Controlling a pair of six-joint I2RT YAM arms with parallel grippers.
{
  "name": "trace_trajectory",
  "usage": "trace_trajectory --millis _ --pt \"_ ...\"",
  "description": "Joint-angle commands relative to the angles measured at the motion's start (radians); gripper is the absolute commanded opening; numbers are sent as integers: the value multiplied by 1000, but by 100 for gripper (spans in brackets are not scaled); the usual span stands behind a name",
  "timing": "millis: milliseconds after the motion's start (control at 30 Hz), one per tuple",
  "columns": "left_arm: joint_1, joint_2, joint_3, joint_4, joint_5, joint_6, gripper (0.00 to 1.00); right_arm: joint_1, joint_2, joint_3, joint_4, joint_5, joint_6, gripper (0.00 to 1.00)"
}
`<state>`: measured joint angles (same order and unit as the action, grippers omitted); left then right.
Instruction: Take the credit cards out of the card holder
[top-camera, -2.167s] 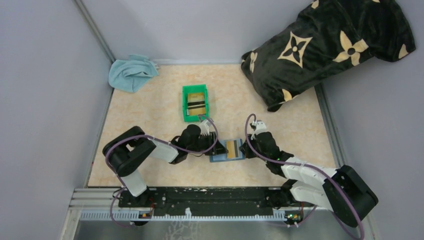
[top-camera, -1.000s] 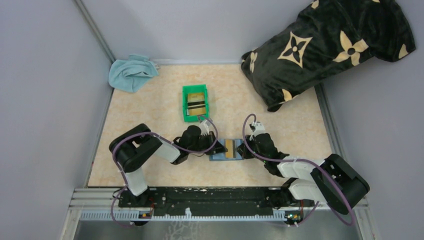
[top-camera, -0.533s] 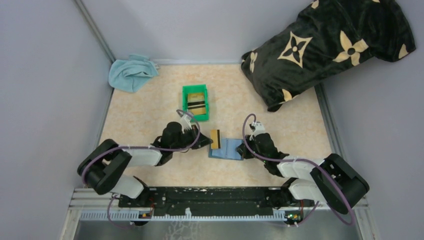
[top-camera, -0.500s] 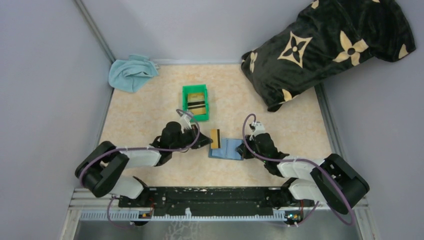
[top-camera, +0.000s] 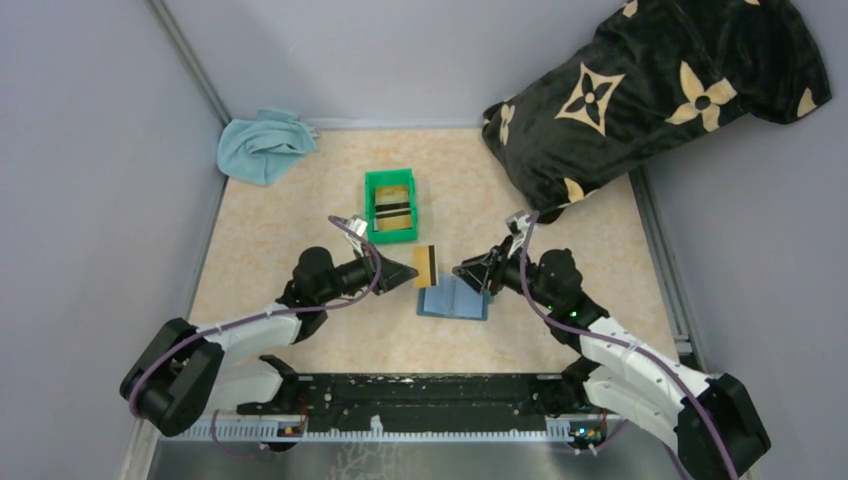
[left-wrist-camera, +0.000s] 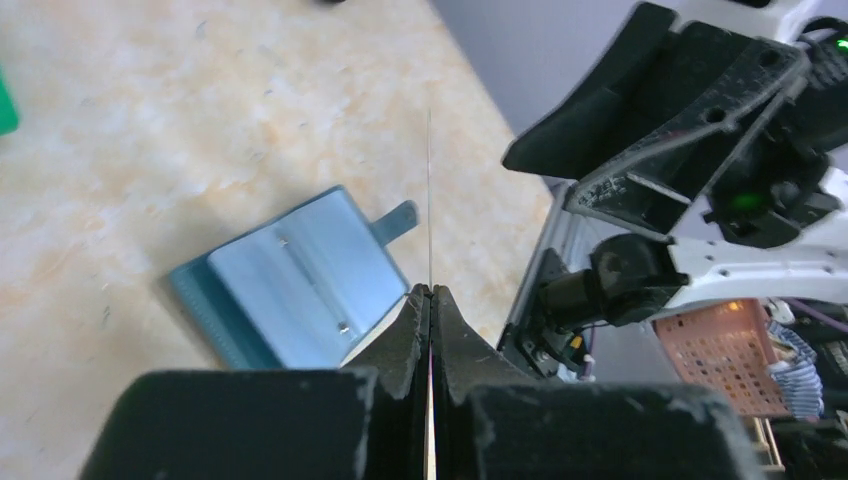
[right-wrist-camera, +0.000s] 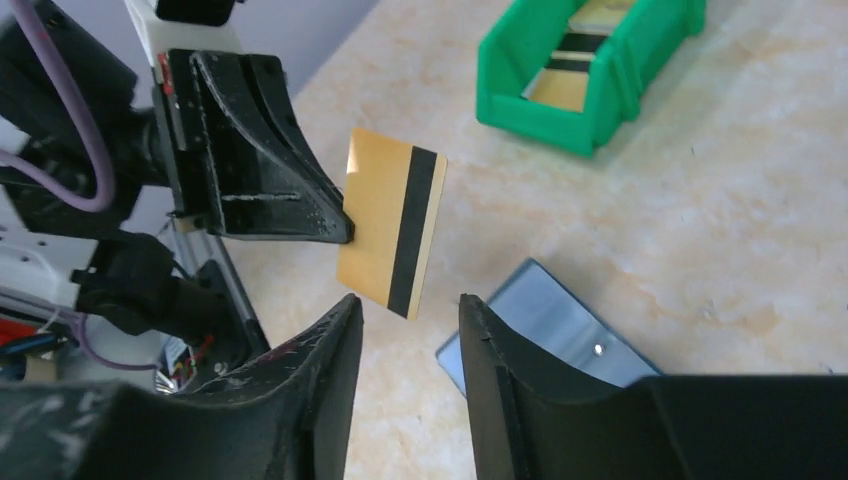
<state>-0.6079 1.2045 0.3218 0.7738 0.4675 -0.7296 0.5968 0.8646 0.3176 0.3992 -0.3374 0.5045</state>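
Note:
The teal-blue card holder (top-camera: 455, 298) lies open and flat on the table, its light blue inside (left-wrist-camera: 295, 285) facing up. Just left of the holder and above the table, my left gripper (top-camera: 412, 272) is shut on a gold credit card (top-camera: 427, 265) with a black stripe (right-wrist-camera: 392, 222). In the left wrist view the card (left-wrist-camera: 430, 200) is edge-on, a thin line between the pressed fingertips. My right gripper (top-camera: 465, 272) hovers over the holder's far edge, open and empty (right-wrist-camera: 405, 305), facing the card. The holder (right-wrist-camera: 560, 330) lies below it.
A green bin (top-camera: 391, 205) behind the left gripper holds gold cards with black stripes (right-wrist-camera: 575, 60). A light blue cloth (top-camera: 262, 143) lies in the far left corner. A black patterned pillow (top-camera: 650, 90) fills the far right corner.
The left gripper pulled the gold card out of the holder and lifted it to the left. The right gripper let go of the holder's right edge, opened and rose.

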Motion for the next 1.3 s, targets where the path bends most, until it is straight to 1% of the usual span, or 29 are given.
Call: trace_trajectory --millis 0,67,167,233,367,433,500,633,933,1100,1267 --pt "7 -55 -36 236 99 -8 0 -27 -28 69 73 -159 -23 44" --pt "8 -64 -52 319 119 -36 0 -28 -12 76 134 -217 -6 44" --pt "10 -61 -71 447 138 -83 0 -28 24 74 246 -299 43 41" --pt "10 -50 -74 501 156 -107 0 -28 42 73 290 -330 65 38" --pt "10 -14 -76 576 191 -142 0 -28 53 78 309 -361 75 35" --pt "9 1 -82 601 191 -151 0 -28 51 80 315 -371 80 35" --pt "10 13 -90 637 183 -165 0 -28 55 81 316 -377 83 33" --pt "10 38 -84 655 180 -170 0 -28 66 71 346 -398 99 25" --pt "10 68 -63 671 185 -184 0 -27 74 41 356 -431 103 24" --pt "10 62 -66 669 173 -188 0 -27 73 31 339 -437 92 16" --pt "10 61 -66 665 166 -192 0 -26 76 23 328 -443 77 15"
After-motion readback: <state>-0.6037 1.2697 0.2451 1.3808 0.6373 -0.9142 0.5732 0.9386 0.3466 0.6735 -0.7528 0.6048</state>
